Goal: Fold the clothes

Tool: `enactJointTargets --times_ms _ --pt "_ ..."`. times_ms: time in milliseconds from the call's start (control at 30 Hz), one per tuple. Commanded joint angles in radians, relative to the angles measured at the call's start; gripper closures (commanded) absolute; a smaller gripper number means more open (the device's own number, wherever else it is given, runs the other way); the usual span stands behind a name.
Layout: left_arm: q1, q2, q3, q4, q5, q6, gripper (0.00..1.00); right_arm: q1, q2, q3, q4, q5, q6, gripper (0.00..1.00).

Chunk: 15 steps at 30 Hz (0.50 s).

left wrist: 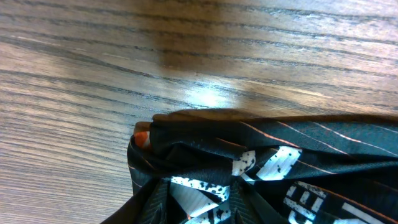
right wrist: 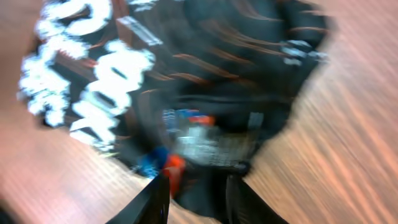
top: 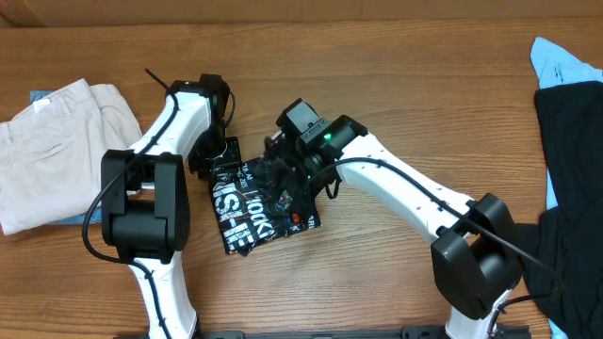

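The clothes are a black garment with white block lettering and thin orange lines, lying bunched in a rough square at the table's middle. My left gripper is at its far left corner, and in the left wrist view it is part open over gathered cloth. My right gripper is over the garment's right side. The right wrist view is blurred, and there the fingers are part open above the black cloth.
Folded beige trousers lie at the left edge on something light blue. A plain black garment and a light-blue one lie at the right edge. Bare wood lies beyond the garment.
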Motion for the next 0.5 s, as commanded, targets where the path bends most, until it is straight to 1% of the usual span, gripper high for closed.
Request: enactJointTargets --times_ms 0,67,200,300,400,467 --pt "0.006 -0.027 -0.01 -0.001 -0.014 -0.002 0.64 0.055 0.006 0.018 0.002 -0.15 -0.145 0.67" --pt "0.006 -0.027 -0.01 -0.002 -0.014 -0.002 0.64 0.078 0.017 0.018 0.016 -0.164 -0.172 0.67" --pt "0.006 -0.027 -0.01 -0.004 -0.014 -0.002 0.64 0.12 0.057 0.018 0.09 -0.156 -0.169 0.66" --pt "0.006 -0.027 -0.01 -0.006 -0.014 -0.002 0.64 0.126 0.093 0.018 0.132 -0.148 -0.159 0.65" --pt "0.006 -0.027 -0.01 -0.006 -0.014 -0.002 0.64 0.126 0.115 0.018 0.177 -0.101 -0.137 0.64" --pt "0.006 -0.027 -0.01 -0.006 -0.014 -0.002 0.64 0.122 0.134 0.018 0.222 -0.012 -0.113 0.64"
